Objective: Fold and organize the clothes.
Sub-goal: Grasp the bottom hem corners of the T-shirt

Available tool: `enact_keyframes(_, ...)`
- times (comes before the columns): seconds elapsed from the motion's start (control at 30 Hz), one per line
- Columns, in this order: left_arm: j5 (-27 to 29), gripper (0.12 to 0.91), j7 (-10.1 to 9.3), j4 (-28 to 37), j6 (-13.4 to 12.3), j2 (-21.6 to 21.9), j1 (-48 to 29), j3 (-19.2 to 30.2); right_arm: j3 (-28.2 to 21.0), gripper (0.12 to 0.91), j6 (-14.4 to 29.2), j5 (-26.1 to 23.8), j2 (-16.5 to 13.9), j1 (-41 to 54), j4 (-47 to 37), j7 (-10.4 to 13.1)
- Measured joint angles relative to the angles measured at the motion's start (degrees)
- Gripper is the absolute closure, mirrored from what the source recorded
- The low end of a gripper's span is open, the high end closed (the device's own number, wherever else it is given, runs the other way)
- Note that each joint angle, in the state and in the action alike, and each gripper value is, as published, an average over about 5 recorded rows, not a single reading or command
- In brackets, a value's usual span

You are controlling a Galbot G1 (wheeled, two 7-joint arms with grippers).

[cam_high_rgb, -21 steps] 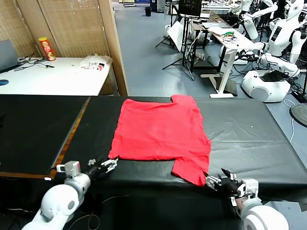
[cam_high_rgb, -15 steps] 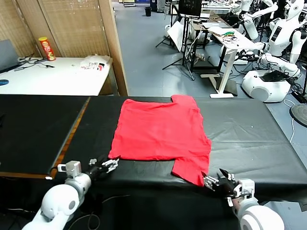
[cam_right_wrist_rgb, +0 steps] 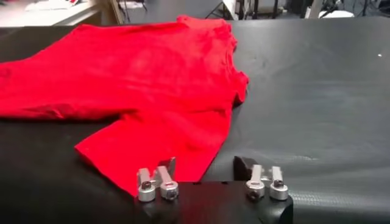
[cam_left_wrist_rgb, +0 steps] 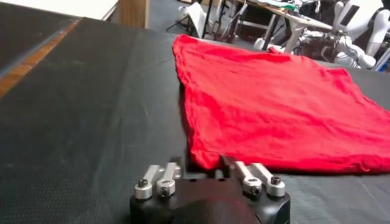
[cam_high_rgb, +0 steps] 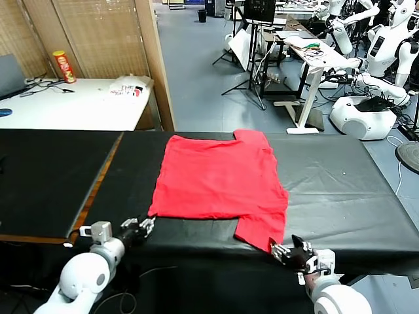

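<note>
Black worktop [cam_high_rgb: 340, 190] in a busy robot lab; at its near edge the left gripper [cam_high_rgb: 139, 227] and right gripper [cam_high_rgb: 286, 254] both sit with jaws closing on the shirt's near corners. Just beyond them the red T-shirt [cam_high_rgb: 219, 183] lies mid-worktop, plain side up, partly folded with one sleeve at the near edge. Judgement: early stage, remaining folds and tidying left.

Even, diffuse indoor light fills the head view, bright over the grey floor [cam_high_rgb: 196, 72] and white side table [cam_high_rgb: 72, 108] in the upper half, while the black tabletop [cam_high_rgb: 340, 190] takes only a dull sheen with faint pale streaks at right and no hard glare. Shadows are soft and thin, a narrow dark line under the red T-shirt [cam_high_rgb: 219, 180] along its lower edge. Both wrist views are softer, with the far background blurred and the shirt's colour saturated.
</note>
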Motion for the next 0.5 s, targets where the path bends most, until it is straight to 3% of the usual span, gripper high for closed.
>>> enact_keyframes(0.27, 0.3, 0.904, -0.12, -3.5, 0.1, 0.3, 2.3, -1.0, 3.7, 0.903, -0.2, 2.6, -1.2, -4.1, 5.9, 0.2)
enact_keyframes(0.5, -0.3, 0.904, -0.38, -8.7, -0.7, 1.6, 7.2, -3.3, 6.2, 0.903, 5.9, 3.4, -3.3, -2.3, 5.7, -1.2)
